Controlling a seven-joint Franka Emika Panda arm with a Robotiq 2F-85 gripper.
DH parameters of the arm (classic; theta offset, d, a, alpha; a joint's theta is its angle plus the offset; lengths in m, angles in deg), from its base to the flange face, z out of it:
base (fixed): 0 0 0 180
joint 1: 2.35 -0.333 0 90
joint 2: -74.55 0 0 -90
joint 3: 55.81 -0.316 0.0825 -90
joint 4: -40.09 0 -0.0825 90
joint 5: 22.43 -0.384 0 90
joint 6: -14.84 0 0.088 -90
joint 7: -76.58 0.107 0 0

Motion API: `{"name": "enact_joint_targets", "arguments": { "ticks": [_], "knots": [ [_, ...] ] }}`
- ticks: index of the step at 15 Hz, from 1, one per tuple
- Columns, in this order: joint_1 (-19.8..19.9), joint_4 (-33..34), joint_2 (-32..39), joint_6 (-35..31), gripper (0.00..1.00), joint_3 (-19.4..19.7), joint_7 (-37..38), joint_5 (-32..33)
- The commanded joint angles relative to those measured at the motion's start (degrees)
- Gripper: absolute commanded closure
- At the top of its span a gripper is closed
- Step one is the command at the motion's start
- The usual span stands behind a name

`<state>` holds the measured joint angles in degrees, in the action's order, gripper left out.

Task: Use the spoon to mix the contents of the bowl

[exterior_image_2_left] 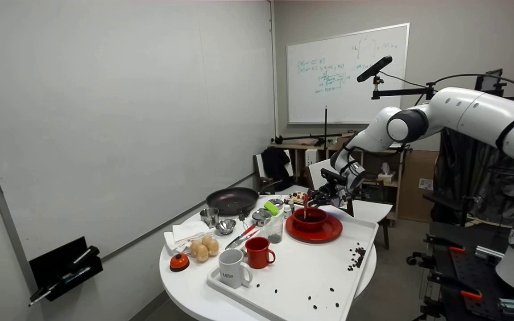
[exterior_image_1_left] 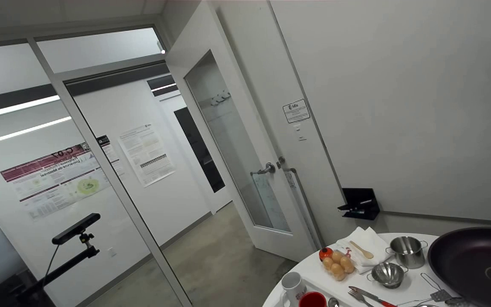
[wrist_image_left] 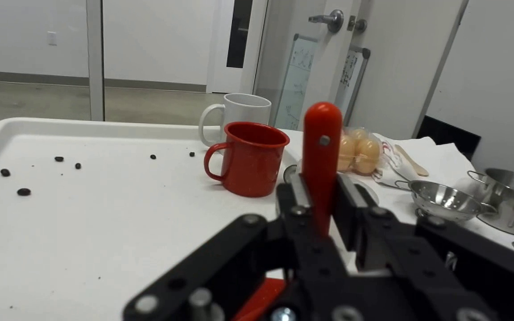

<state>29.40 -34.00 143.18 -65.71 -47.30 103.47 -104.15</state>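
The spoon's red handle point(exterior_image_2_left: 305, 200) stands nearly upright, its lower end inside the red bowl point(exterior_image_2_left: 309, 226). The spoon's head is hidden in the bowl. Dark bean-like contents point(exterior_image_2_left: 307, 218) show inside the bowl, which sits on a red plate point(exterior_image_2_left: 293, 233). My gripper point(exterior_image_2_left: 311, 199) is beside and above the bowl. In the wrist view my gripper point(wrist_image_left: 326, 194) is shut on the red spoon handle point(wrist_image_left: 322, 142), whose rounded top sticks up between the fingertips. A patch of red below the jaws is plate or bowl; I cannot tell which. Bowl and gripper are out of view in an exterior view.
The plate stands on a white tray point(exterior_image_2_left: 301, 272) with scattered dark beans point(exterior_image_2_left: 358, 256). A red mug point(exterior_image_2_left: 257, 254), a white mug point(exterior_image_2_left: 231, 269) and a clear container point(exterior_image_2_left: 275, 234) are nearby. Eggs point(exterior_image_2_left: 201, 250), a colander point(exterior_image_2_left: 226, 226), a pot point(exterior_image_2_left: 209, 217) and a pan point(exterior_image_2_left: 232, 200) stand beyond.
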Motion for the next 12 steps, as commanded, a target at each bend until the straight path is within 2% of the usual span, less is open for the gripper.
{"name": "enact_joint_targets", "arguments": {
  "ticks": [1,7,12],
  "knots": [
    [-0.48,1.37,-0.13,1.29,0.93,0.6,0.6,0.16],
    [3.83,5.67,3.08,0.28,0.93,0.46,4.51,-3.41],
    [8.25,4.33,4.09,-0.28,0.93,0.03,4.71,-5.37]
  ]
}}
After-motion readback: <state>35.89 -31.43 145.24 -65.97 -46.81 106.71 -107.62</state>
